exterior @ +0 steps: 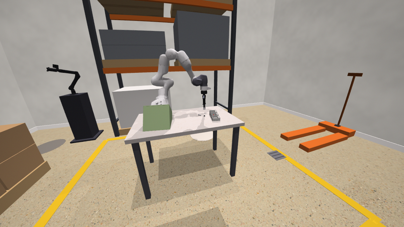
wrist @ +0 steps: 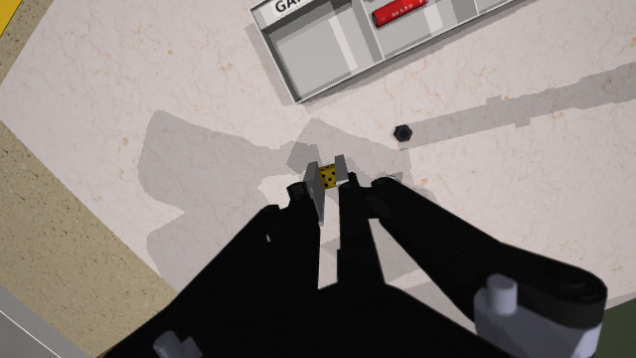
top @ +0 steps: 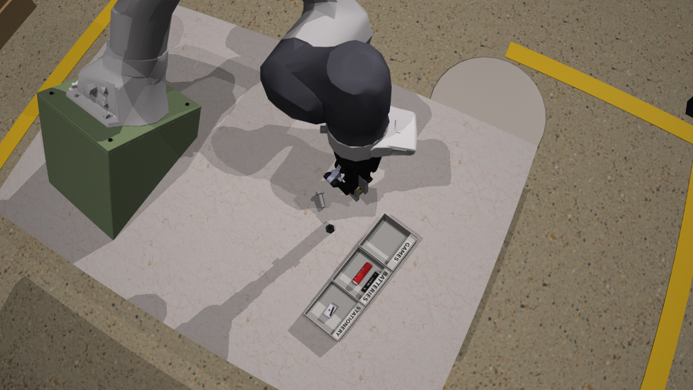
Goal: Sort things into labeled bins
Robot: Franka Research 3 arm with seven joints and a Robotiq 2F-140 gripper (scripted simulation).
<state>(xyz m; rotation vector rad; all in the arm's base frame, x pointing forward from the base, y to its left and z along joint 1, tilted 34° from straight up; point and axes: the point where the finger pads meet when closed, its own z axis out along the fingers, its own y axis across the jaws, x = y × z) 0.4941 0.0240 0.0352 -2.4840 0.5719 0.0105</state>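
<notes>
Grey walls [exterior: 310, 42], speckled floor [exterior: 254, 183], shelf rack [exterior: 233, 56] behind the table [exterior: 183, 132].

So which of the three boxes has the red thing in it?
The middle box, labelled BATTERIES, holds the red battery. The GAMES box shows nothing inside, and the STATIONERY box holds a small white thing.

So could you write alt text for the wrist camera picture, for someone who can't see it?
A black gripper pinches a small yellow die above a pale table. Ahead sits a grey bin tray, one compartment holding a red battery; a black nut lies nearby.
</notes>
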